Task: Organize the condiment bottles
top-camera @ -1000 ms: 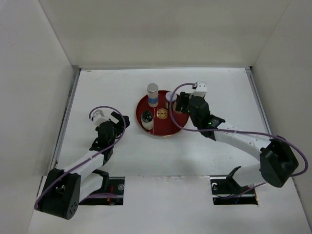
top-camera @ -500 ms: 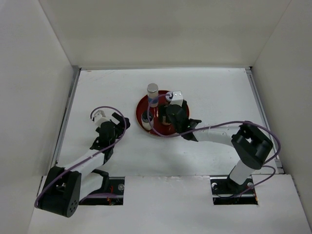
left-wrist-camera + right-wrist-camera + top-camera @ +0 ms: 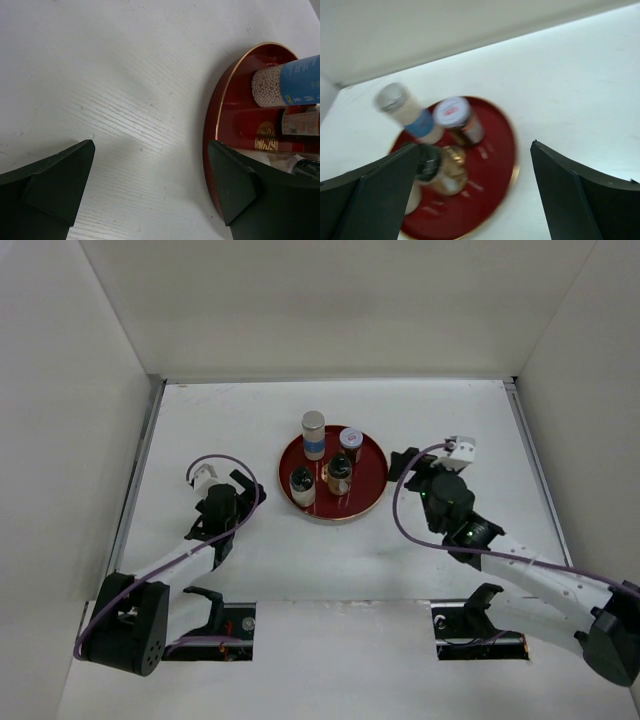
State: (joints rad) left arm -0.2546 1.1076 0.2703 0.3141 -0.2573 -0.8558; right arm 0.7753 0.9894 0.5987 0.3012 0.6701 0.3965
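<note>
The red round tray (image 3: 372, 476) holds all four bottles. The tall grey-capped bottle with the blue label (image 3: 314, 433) stands at its back left. A white-lidded jar (image 3: 350, 443) is at the back right, a dark-topped jar (image 3: 302, 485) at the front left, and a brownish bottle (image 3: 339, 473) in the middle. My left gripper (image 3: 238, 490) is open and empty, left of the tray; its wrist view shows the tray rim (image 3: 220, 125) and the blue-label bottle (image 3: 295, 80). My right gripper (image 3: 410, 465) is open and empty, right of the tray; its blurred view shows the tray (image 3: 495, 165) and the bottles.
White walls enclose the table on the left, back and right. The tray sits at the middle of the table towards the back, between the two grippers. Purple cables loop over both arms.
My right arm reached over the tray, then drew back to the right with open jaws. The brownish bottle now stands in the tray's middle. The left arm has barely moved.
</note>
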